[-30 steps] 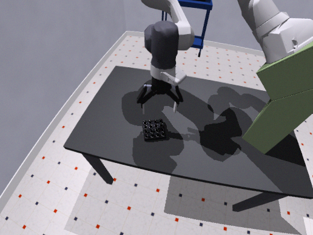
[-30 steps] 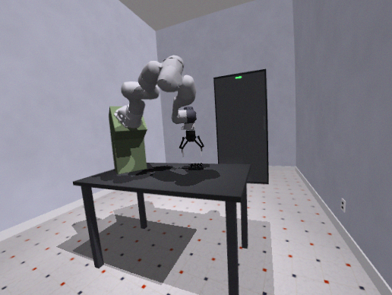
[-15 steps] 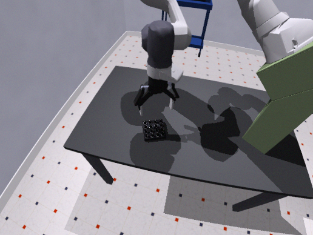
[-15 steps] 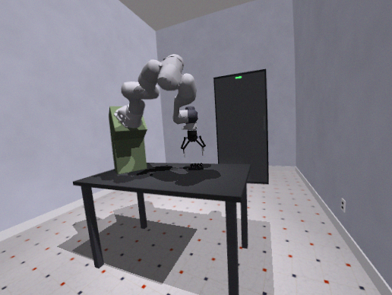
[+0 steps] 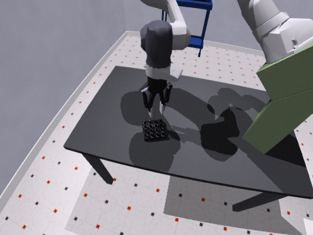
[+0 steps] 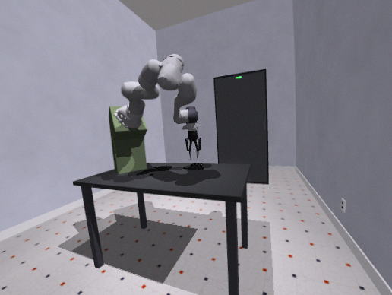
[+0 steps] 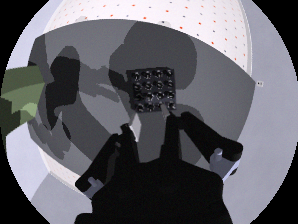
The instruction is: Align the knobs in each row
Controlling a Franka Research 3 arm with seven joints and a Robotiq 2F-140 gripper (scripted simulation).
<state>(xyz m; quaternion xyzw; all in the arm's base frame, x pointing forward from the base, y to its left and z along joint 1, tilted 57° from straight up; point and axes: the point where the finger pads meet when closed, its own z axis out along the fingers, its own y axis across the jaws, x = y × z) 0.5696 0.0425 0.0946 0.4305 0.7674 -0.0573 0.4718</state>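
black square knob box point(image 5: 154, 130) point(image 6: 197, 166) point(image 7: 152, 90) lying flat, long axis and lettering unreadable | black two-finger gripper point(image 5: 156, 112) point(image 6: 194, 157) point(image 7: 150, 115) hovering above box, partly open, holding nothing

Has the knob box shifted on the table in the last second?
No. The knob box holds its place against the edges of the table in the top view.
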